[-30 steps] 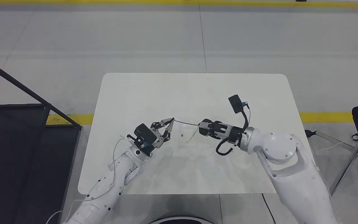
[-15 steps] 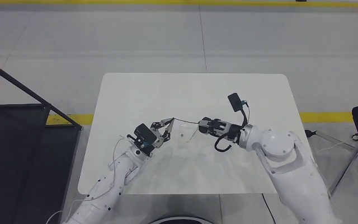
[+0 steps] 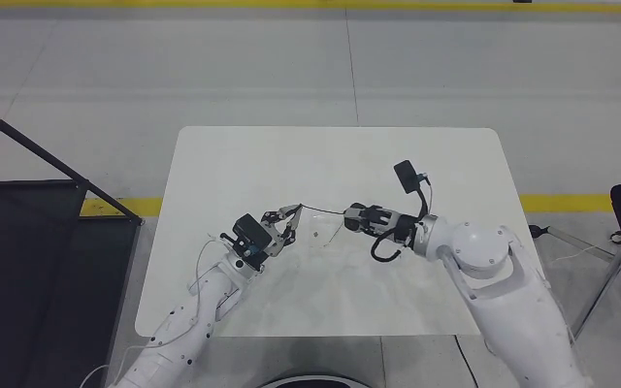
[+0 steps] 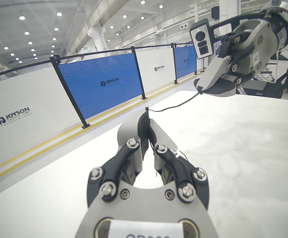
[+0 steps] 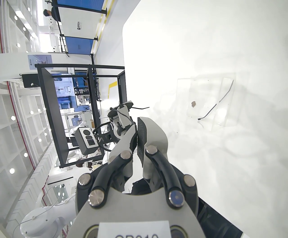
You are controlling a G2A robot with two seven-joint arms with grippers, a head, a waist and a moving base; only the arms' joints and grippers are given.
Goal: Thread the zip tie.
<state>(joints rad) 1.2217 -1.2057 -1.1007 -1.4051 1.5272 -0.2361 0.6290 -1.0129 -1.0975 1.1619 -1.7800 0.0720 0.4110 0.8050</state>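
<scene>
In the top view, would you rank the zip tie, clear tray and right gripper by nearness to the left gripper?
1. zip tie, pinched in the left gripper.
2. clear tray, lying between the two grippers.
3. right gripper, at the tie's far end.

Ceiling lamps [image 4: 59, 14] light the hall brightly and evenly. The white table [image 5: 191, 33] glares, nearly washed out in the right wrist view. The left wrist view bows the fence [image 4: 96, 85] rail towards its edge.
</scene>
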